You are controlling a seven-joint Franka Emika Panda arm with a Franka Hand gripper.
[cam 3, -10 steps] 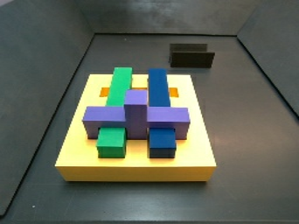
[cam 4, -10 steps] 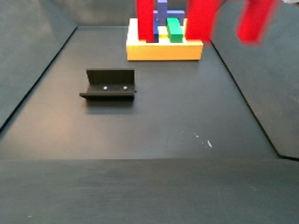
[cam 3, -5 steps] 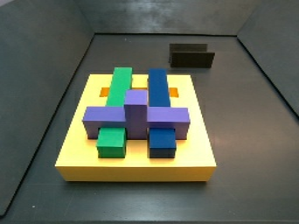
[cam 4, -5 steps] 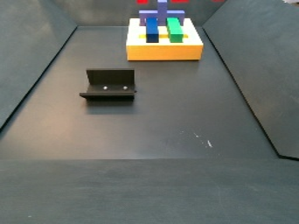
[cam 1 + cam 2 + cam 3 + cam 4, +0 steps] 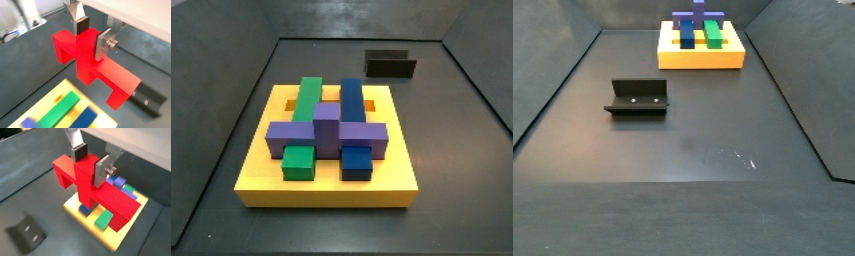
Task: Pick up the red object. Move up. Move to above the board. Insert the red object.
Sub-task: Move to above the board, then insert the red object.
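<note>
- In both wrist views the gripper (image 5: 90, 34) is squeezed shut on the middle post of the red object (image 5: 93, 70), high above the board (image 5: 127, 235).
- In a wrist view the board lies below the red object, with the fixture (image 5: 25, 231) off to its side on the surface.
- In a side view the board (image 5: 325, 190) shows no red object on it.
- In a side view the red shapes seen above the board (image 5: 700, 58) a second ago are gone, so the lift looks done; lining up above the board comes next.

No legible text or markings anywhere.
</note>
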